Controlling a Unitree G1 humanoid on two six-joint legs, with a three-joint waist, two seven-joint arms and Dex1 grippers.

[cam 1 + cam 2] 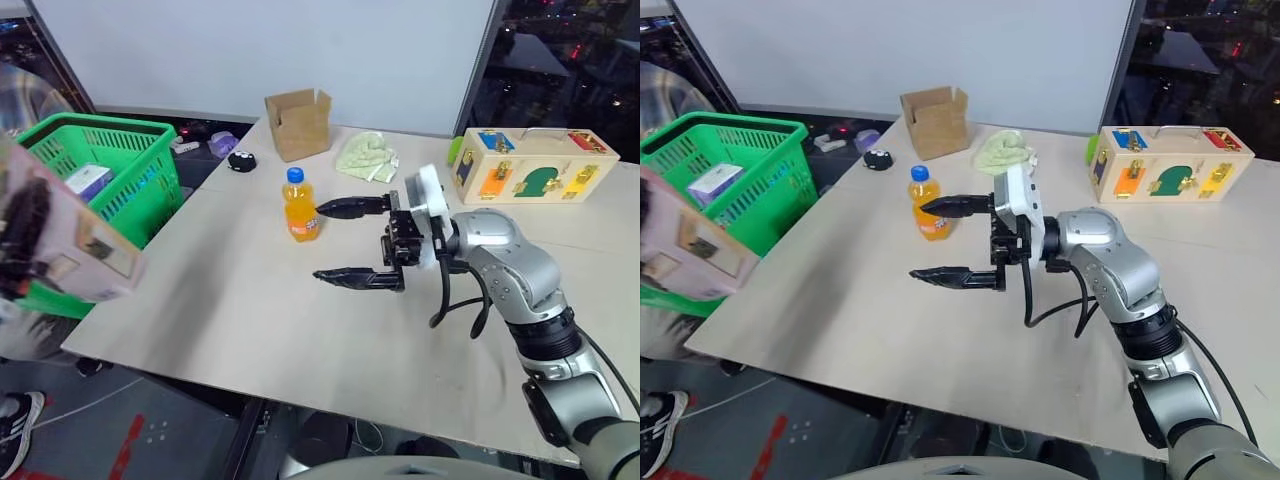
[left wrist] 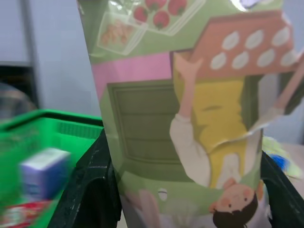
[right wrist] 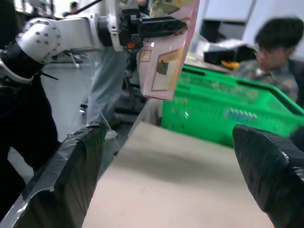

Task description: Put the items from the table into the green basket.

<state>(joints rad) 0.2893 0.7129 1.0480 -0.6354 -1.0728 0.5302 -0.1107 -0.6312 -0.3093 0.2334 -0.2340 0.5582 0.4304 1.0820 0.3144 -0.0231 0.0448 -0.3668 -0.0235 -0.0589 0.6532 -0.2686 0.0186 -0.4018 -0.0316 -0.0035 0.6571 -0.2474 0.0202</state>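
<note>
Left wrist view: left gripper (image 2: 185, 190) clamps the pink carton (image 2: 190, 109) beside the green basket (image 1: 120, 170). Right gripper (image 1: 330, 240) hovers over the table (image 1: 250, 320), jaws spread, empty, just beside the upright bottle (image 1: 299, 205).

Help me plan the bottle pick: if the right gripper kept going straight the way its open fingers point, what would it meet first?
Probably the green basket or the carton held before it: the right gripper points level toward them, not at the bottle. Depth is unclear.
</note>
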